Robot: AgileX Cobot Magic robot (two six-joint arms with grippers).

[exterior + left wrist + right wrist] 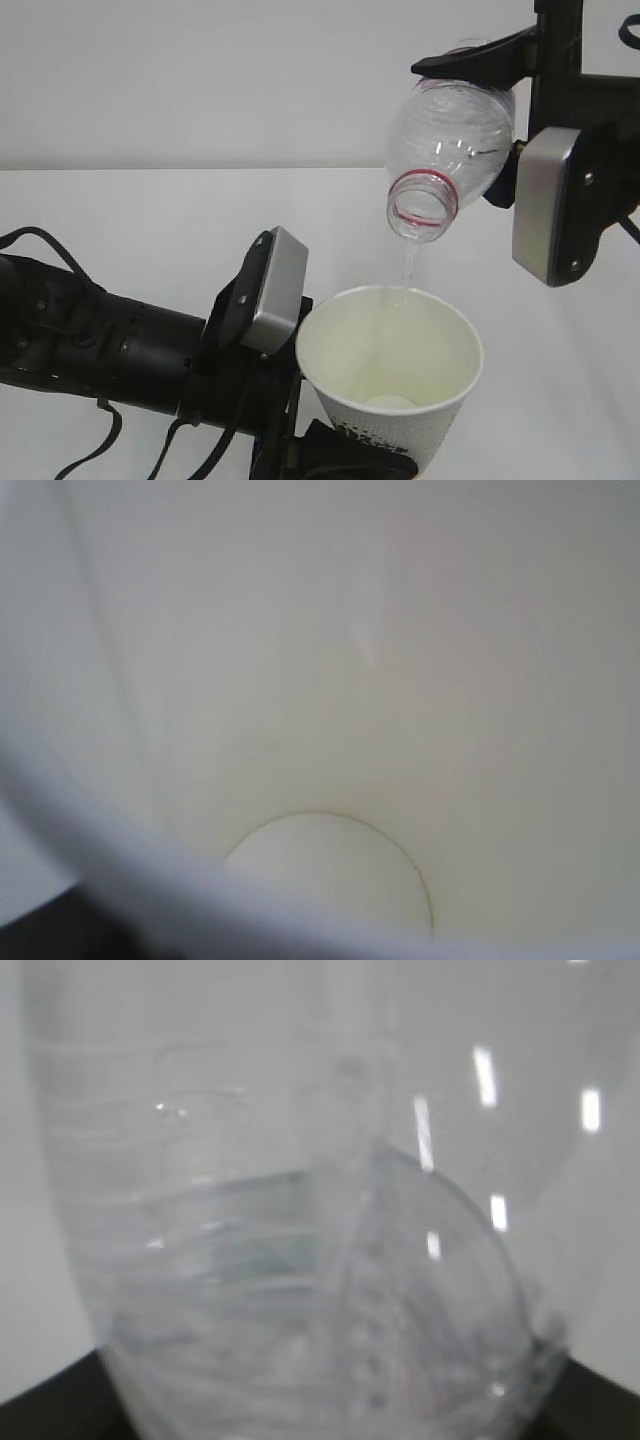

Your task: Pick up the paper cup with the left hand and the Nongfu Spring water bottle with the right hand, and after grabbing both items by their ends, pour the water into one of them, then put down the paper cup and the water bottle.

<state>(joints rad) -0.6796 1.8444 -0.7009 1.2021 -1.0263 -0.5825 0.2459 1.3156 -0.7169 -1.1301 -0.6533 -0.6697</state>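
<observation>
In the exterior view the white paper cup [392, 345] is held tilted at the bottom centre, dark print on its lower side. My left gripper [345, 450] is shut on its base. Above it the clear Nongfu Spring water bottle [452, 125] is tipped, and its open mouth with the red neck ring points down at the cup. My right gripper [468, 122] is shut on the bottle's bottom end. A thin stream of water [408, 262] falls from the mouth into the cup. The left wrist view looks into the cup's cream inside [330, 730]. The bottle [300, 1260] fills the right wrist view, and only the dark tips of the right gripper's fingers show at its bottom corners.
The white table [140, 220] runs behind both arms to a pale wall. My left arm's black body and cables [90, 345] lie along the lower left. The right arm's grey plate [550, 205] hangs at the right.
</observation>
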